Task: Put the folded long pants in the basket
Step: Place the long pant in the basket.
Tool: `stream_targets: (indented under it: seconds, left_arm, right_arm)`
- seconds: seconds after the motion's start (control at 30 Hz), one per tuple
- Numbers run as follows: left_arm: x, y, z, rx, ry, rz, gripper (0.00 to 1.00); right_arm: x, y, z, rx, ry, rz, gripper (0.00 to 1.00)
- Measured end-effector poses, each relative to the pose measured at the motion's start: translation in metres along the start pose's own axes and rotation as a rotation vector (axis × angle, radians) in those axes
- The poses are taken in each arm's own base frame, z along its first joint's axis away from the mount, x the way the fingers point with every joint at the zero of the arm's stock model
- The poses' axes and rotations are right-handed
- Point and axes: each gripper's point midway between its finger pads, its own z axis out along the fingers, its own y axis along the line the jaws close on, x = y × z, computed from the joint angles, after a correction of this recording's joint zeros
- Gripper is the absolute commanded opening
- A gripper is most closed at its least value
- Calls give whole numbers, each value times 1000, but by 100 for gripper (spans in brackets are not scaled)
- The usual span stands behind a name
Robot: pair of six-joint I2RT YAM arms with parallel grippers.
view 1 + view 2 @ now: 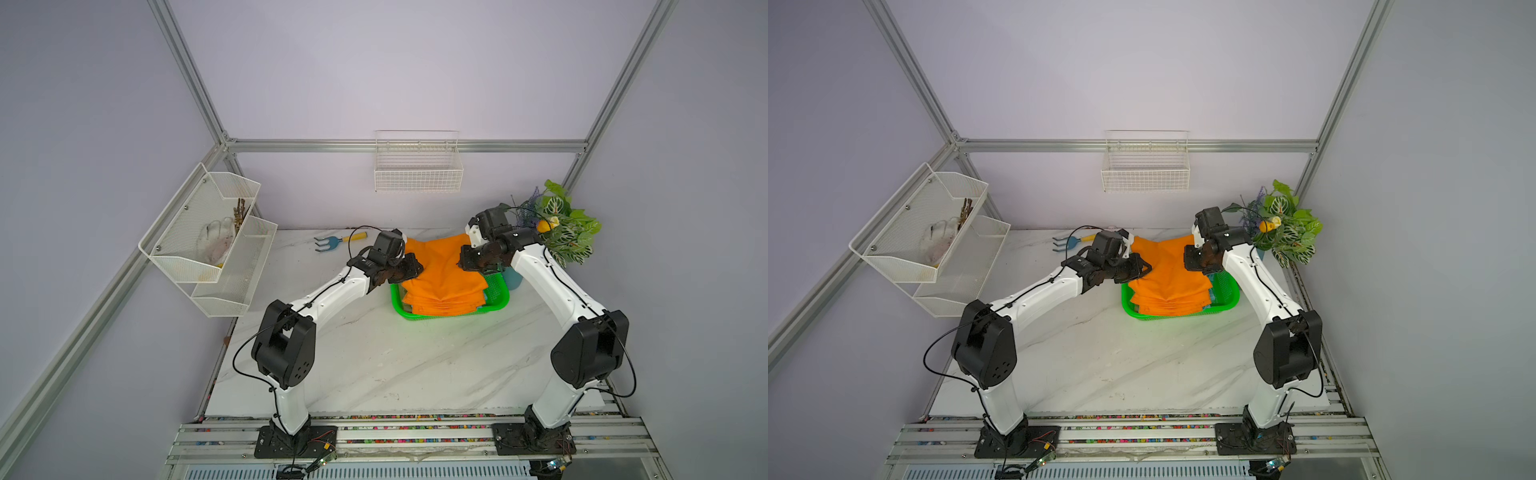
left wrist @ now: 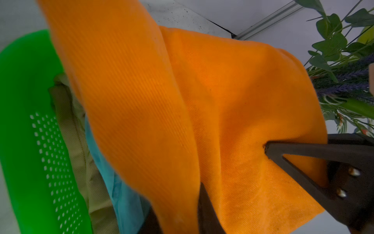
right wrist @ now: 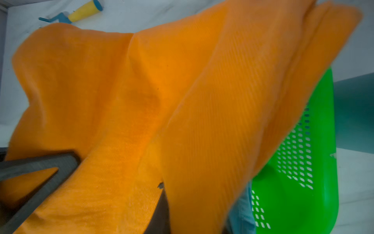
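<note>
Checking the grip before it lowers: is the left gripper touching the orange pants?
Touching. The left wrist view shows the left gripper with its jaws pinched shut on a fold of the orange pants, the cloth creasing at the tip.

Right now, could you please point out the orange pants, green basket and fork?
orange pants (image 1: 442,278): a top view, upper layer.
green basket (image 1: 496,291): a top view, right wall.
fork (image 1: 328,242): a top view, blue head.

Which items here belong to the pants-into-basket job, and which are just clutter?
Job: orange pants, pinched by left gripper and right gripper, partly over green basket; tan pants and light blue pants inside it.
Clutter: garden fork, white wire basket, mesh rack, plant.
</note>
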Motion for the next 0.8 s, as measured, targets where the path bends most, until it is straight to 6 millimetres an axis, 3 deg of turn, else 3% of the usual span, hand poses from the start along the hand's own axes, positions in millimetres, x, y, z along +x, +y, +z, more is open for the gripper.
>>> stream_targets:
  seconds: [0.23, 0.47, 0.5, 0.57, 0.6, 0.67, 0.73, 0.77, 0.8]
  left_arm:
    - [2, 8, 24, -7, 12, -6, 0]
    - [22, 39, 51, -77, 79, -32, 0]
    - [24, 43, 54, -86, 87, -35, 0]
    - [28, 49, 59, -96, 98, -40, 0]
    - [28, 50, 59, -96, 102, -41, 4]
    - [27, 50, 59, -93, 111, -39, 40]
    - [21, 49, 54, -107, 125, -26, 87]
    - [17, 50, 51, -115, 130, -20, 100]
    - [12, 49, 47, -124, 131, -15, 100]
  right_arm:
    - [18, -41, 38, 19, 63, 84, 0]
    - [39, -54, 78, -12, 71, 127, 0]
    - [40, -55, 80, -12, 61, 130, 3]
    - [39, -56, 81, -12, 43, 131, 23]
    - [37, -55, 79, -12, 33, 131, 39]
    - [31, -59, 74, 11, 1, 130, 77]
    - [19, -70, 62, 58, -57, 134, 86]
    - [12, -74, 55, 72, -89, 134, 87]
    - [5, -77, 45, 84, -127, 139, 88]
